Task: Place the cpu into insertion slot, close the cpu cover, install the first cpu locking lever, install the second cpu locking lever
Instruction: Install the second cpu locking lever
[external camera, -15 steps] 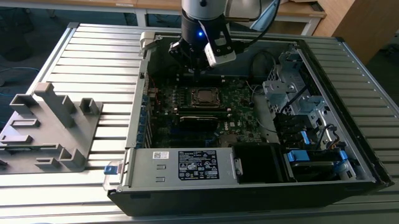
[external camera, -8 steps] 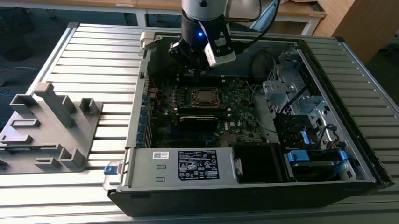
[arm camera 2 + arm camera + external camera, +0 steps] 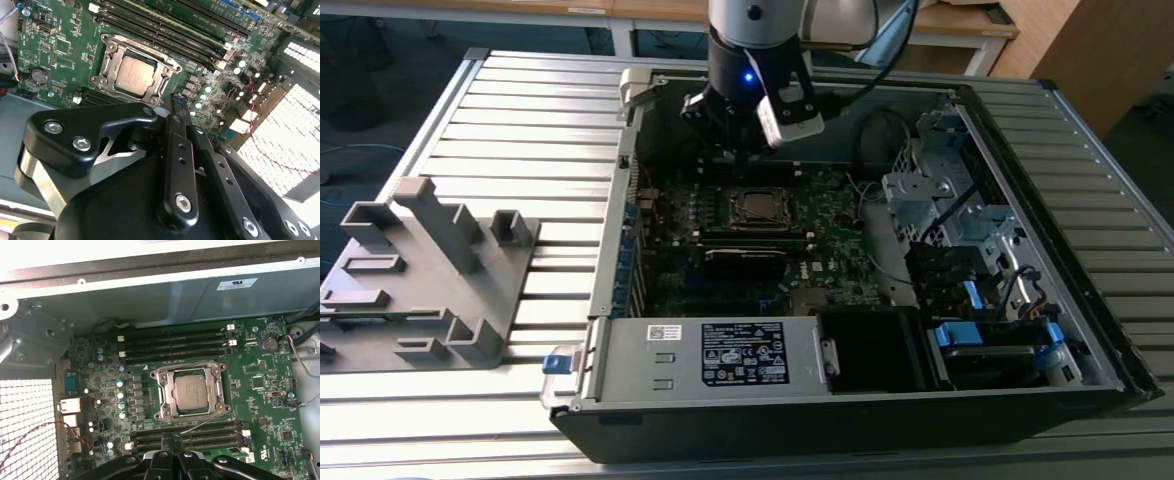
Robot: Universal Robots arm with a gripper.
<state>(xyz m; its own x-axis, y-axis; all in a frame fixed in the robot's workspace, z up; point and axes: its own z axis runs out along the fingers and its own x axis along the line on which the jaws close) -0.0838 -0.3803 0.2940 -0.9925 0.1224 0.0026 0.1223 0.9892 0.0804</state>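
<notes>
OK, the cpu sits flat in its socket in the middle of the green motherboard; I see its dull metal top in both wrist views and in the exterior view. The cpu cover lies down around it, a silver frame with the chip showing through its centre window. A thin wire lever angles out from the socket's edge toward the memory slots; I can't tell whether it's latched. More memory slots run along the far side of the socket. My gripper hovers above the edge of the socket, not touching the cpu or cover. Its fingers are pressed together, tips meeting, holding nothing. In the exterior view the arm comes down into the open computer case, which lies on its side on a slatted metal table. A power supply sits at the near end of the case, and a grey plastic fixture stands on the table toward the exterior view's left.
</notes>
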